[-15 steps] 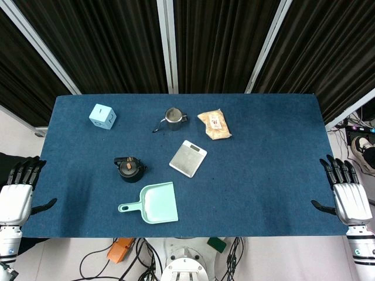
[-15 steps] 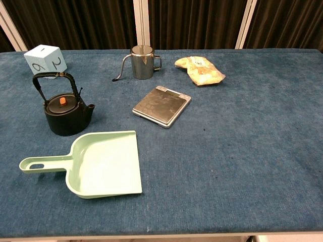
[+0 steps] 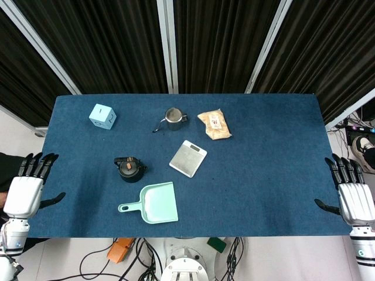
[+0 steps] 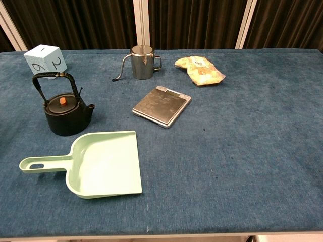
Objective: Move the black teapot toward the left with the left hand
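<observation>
The black teapot [image 3: 130, 170] [image 4: 66, 114] stands upright on the blue table, left of centre, with an orange knob on its lid and its hoop handle raised. My left hand [image 3: 26, 190] hovers open at the table's left edge, well left of the teapot and apart from it. At the right edge my right hand [image 3: 354, 199] is open too, holding nothing. Neither hand shows in the chest view.
A mint dustpan [image 3: 153, 203] [image 4: 93, 164] lies just in front of the teapot. A light blue cube [image 3: 102, 116] [image 4: 46, 60] sits at the back left. A steel pot [image 3: 173, 118], a flat scale [image 3: 188, 158] and a snack bag [image 3: 214, 124] occupy the middle back.
My left hand has shifted slightly right, toward the table edge. My right hand has barely moved. The objects have not moved.
</observation>
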`<state>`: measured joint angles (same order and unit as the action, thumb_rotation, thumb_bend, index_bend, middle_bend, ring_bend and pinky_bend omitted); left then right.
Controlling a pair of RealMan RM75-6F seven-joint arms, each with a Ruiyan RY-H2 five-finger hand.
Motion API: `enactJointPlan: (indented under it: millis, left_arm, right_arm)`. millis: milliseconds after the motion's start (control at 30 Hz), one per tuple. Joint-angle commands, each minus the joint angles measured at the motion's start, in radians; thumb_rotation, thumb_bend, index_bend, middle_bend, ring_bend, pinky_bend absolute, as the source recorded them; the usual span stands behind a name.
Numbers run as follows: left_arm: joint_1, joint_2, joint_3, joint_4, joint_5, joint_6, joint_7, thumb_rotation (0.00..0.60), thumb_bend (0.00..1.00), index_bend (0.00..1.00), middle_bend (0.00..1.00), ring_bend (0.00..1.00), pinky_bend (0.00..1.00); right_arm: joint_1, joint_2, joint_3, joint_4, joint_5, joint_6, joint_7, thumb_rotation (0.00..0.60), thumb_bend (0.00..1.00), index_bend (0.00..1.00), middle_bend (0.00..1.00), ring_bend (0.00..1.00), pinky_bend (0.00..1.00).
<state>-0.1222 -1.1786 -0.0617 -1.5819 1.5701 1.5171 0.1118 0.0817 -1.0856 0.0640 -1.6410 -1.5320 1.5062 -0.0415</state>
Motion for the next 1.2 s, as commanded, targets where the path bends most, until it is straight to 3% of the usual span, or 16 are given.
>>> enactJointPlan:
  millis: [33,200,367,567,833,1000,1200]
  left_arm:
    - [-0.073,0.027,-0.027,-0.079,0.035,-0.069,0.053,0.6,0.05,0.13,0.1,0.06,0.0]
    - [-0.197,0.028,-0.073,-0.175,0.02,-0.221,0.081,0.6,0.05,0.17,0.17,0.12,0.0]
    - [-0.32,-0.015,-0.138,-0.229,-0.085,-0.373,0.131,0.6,0.04,0.27,0.23,0.19,0.0]
    - [-0.426,-0.083,-0.173,-0.252,-0.264,-0.503,0.259,0.6,0.04,0.32,0.31,0.28,0.0]
    - [-0.494,-0.167,-0.171,-0.235,-0.499,-0.496,0.458,0.581,0.03,0.33,0.37,0.34,0.0]
    - [-0.522,-0.202,-0.162,-0.211,-0.586,-0.467,0.532,0.545,0.03,0.33,0.41,0.37,0.0]
    - [-0.546,-0.224,-0.146,-0.189,-0.641,-0.452,0.558,0.527,0.03,0.41,0.5,0.44,0.0]
  right_arm:
    - [-0.006,0.004,0.0,0.006,-0.007,0.012,0.006,0.6,0.0,0.0,0.0,0.0,0.0]
    - [-0.019,0.019,0.003,0.008,-0.012,0.04,0.017,0.6,0.0,0.0,0.0,0.0,0.0]
    - [-0.032,0.041,0.011,0.001,-0.01,0.066,0.014,0.6,0.0,0.0,0.0,0.0,0.0]
    - [-0.037,0.052,0.009,-0.001,-0.012,0.069,0.022,0.6,0.0,0.0,0.0,0.0,0.0]
    - [-0.042,0.043,0.006,0.023,0.001,0.057,0.043,0.6,0.0,0.0,0.0,0.0,0.0]
    - [-0.04,0.04,0.005,0.03,0.0,0.051,0.045,0.6,0.0,0.0,0.0,0.0,0.0]
    - [-0.039,0.037,0.005,0.034,0.005,0.042,0.047,0.6,0.0,0.0,0.0,0.0,0.0]
